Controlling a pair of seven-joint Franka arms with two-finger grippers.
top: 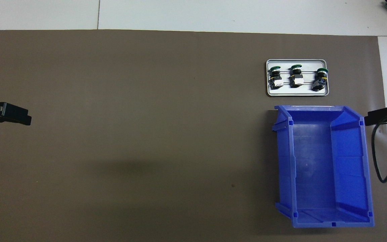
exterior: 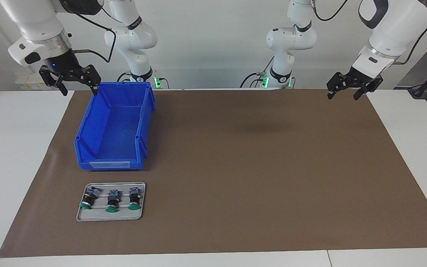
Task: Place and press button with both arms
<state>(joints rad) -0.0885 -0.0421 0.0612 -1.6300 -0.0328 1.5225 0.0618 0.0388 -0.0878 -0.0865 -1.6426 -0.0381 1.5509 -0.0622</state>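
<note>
We see both grippers, left (exterior: pixel 350 90) and right (exterior: pixel 73 82), raised, wide, empty. Three buttons (exterior: pixel 111 200) lie in the tray (exterior: pixel 83 217) beside the bin (exterior: pixel 114 129). Risk: tight spacing, so fingers may knock a neighbouring button.

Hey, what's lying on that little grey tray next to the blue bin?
Three green-capped push buttons lie side by side on the grey tray. The tray surface directly under them is covered.

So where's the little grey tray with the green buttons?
The grey tray lies on the brown mat toward the right arm's end of the table, just farther from the robots than the blue bin, with three buttons on it.
</note>
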